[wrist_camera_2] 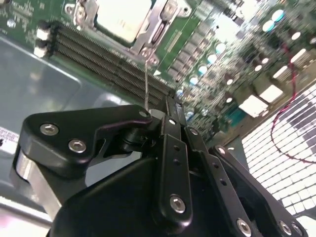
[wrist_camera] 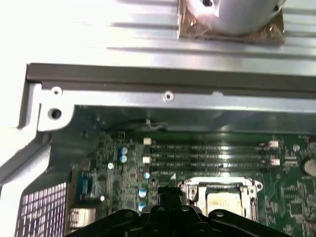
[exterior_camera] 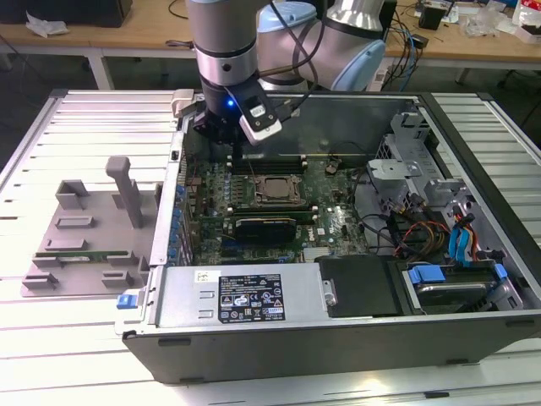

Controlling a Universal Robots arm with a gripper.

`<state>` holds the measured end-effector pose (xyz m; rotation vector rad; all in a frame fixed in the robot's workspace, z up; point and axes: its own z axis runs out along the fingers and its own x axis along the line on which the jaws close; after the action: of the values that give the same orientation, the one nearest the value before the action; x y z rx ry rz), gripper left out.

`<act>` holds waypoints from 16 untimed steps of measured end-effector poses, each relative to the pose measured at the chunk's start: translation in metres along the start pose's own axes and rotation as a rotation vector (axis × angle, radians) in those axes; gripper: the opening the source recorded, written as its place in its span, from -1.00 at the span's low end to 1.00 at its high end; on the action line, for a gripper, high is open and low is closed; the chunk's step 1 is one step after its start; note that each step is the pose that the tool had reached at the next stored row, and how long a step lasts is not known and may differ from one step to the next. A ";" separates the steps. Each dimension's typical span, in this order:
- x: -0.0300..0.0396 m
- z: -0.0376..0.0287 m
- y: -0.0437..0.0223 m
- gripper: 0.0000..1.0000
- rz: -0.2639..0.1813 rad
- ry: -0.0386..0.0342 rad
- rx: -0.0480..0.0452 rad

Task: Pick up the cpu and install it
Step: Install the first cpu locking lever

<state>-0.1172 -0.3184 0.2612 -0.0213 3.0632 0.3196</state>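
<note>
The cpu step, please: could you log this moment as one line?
gripper: over motherboard, beside socket | cpu: seated in socket | held: nothing seen

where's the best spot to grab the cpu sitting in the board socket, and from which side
Two opposite edges of the cpu, coming straight down from above: it lies flat, silver top up, and the metal socket frame hugs it, so a sideways approach looks blocked.
</note>
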 end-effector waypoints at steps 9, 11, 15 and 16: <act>-0.0069 0.0019 -0.0005 -0.79 0.001 -0.0005 -0.0232; -0.0186 0.0031 -0.0008 -0.79 0.001 -0.0005 -0.0233; -0.0317 0.0043 -0.0013 -0.79 0.001 -0.0005 -0.0233; -0.0369 0.0048 -0.0015 -0.79 0.001 -0.0004 -0.0233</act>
<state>-0.0801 -0.3187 0.2586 -0.0203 3.0591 0.3553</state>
